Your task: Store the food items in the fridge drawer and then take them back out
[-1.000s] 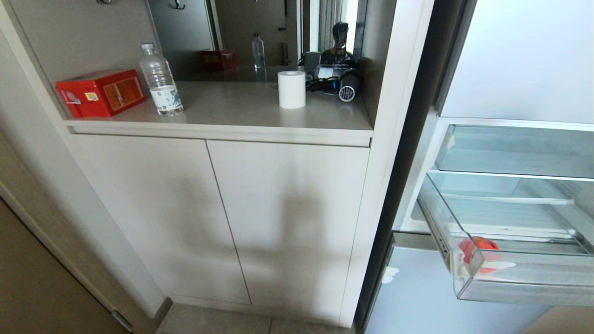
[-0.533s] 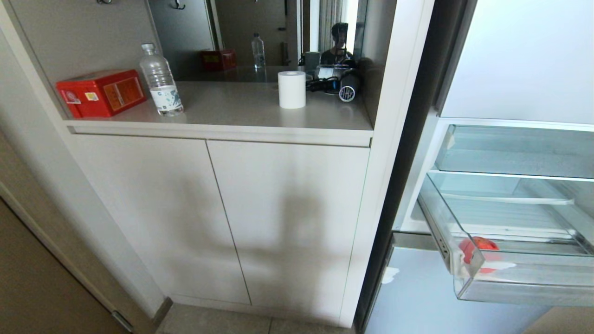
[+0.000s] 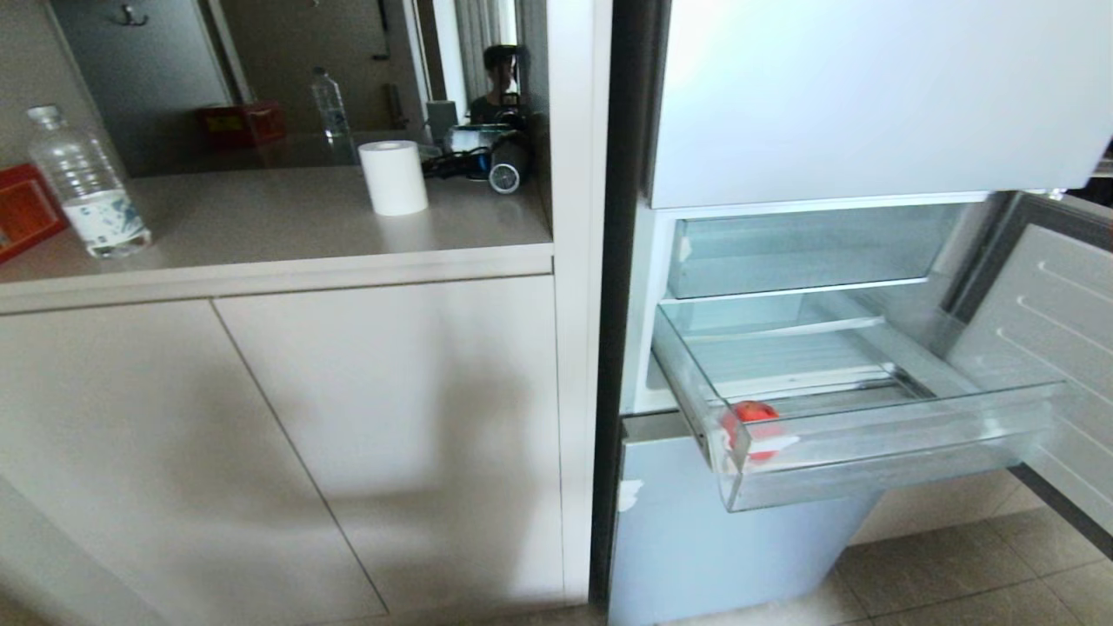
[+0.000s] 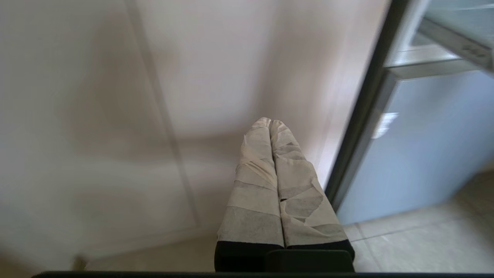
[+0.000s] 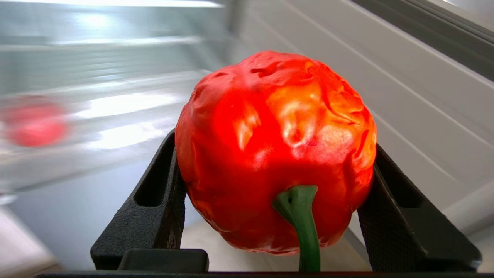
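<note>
The fridge drawer (image 3: pixel 896 439), a deep clear bin, stands pulled out of the fridge. One small red round food item (image 3: pixel 753 417) lies in its front left corner; it shows as a red blur (image 5: pixel 34 121) in the right wrist view. My right gripper (image 5: pixel 274 154) is shut on a red bell pepper (image 5: pixel 276 127) with a green stem (image 5: pixel 303 224), its black fingers (image 5: pixel 154 200) pressing both sides, held in the air in front of the drawer (image 5: pixel 115 112). My left gripper (image 4: pixel 270 123), with taped fingers, is shut on nothing, low by the cabinet doors. Neither arm shows in the head view.
The open fridge door (image 3: pixel 1052 330) stands at the drawer's right. A shallower clear tray (image 3: pixel 809 252) sits above the drawer, a blue-grey panel (image 3: pixel 696 539) below. Left of the fridge, a cabinet counter holds a water bottle (image 3: pixel 83 187), paper roll (image 3: pixel 396 176) and red box (image 3: pixel 26 213). A mirror shows a person (image 3: pixel 500 78).
The whole head view has shifted left, so the camera has turned right: the fridge and its open door now fill the right half. The red item in the drawer has not moved.
</note>
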